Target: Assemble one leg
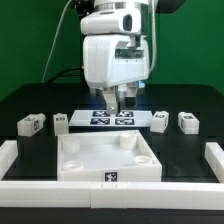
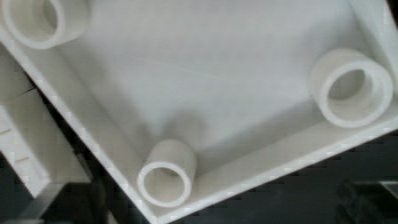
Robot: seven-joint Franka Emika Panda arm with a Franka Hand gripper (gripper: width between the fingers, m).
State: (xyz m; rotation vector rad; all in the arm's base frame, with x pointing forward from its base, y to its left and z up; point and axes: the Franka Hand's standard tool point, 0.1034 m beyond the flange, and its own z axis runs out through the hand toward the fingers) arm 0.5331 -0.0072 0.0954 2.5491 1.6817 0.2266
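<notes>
Looks like it's gearing up for the pickup: the gripper (image 1: 118,98) is hovering over the big white tray, fingers apart and empty, while the leg (image 1: 160,118) is lying untouched just off the marker board's end, so next it's needing to shift sideways and drop onto it.

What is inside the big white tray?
Inside the tray only round sockets show at its corners, three in the wrist view, all empty; the legs lie outside. In the exterior view its front wall hides the near floor.
</notes>
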